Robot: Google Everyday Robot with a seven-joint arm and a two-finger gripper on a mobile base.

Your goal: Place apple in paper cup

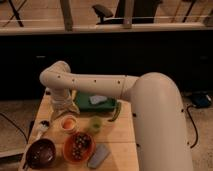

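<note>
While the gripper (pixel 65 106) hovers, the paper cup (pixel 68 123) holds the apple (pixel 68 122).

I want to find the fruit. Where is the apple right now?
The apple sits inside the paper cup on the table's left side, just left of the small green cup, with the gripper right above it.
</note>
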